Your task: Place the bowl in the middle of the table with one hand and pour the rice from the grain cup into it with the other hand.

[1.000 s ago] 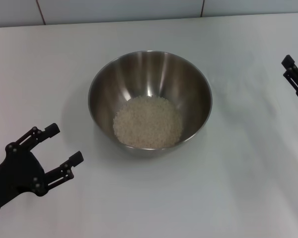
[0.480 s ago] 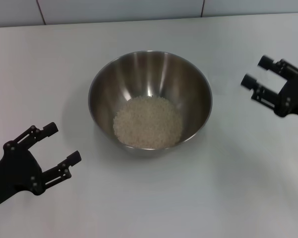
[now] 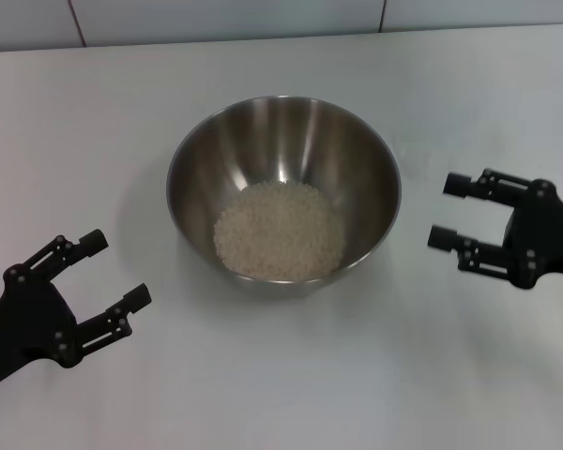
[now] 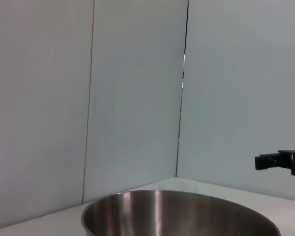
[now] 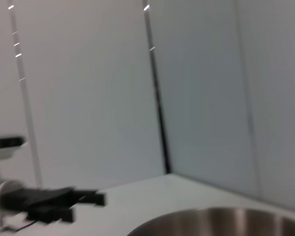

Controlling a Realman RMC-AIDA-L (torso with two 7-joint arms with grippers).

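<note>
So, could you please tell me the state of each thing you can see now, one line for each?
Bowl: upright on the table, held by nothing.
Rice: a pale heap in the bottom of the bowl.
Left gripper: open, empty, on the robot's left of the bowl, apart from it.
Right gripper: open, empty, on the robot's right of the bowl, apart from it.

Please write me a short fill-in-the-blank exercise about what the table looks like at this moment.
1. The rice lies inside the ____.
2. The bowl is made of shiny ____.
3. Both the left end effector and the right end effector have their fingers ____.
4. Each end effector is holding ____.

Missing words: bowl; metal; open; nothing
</note>
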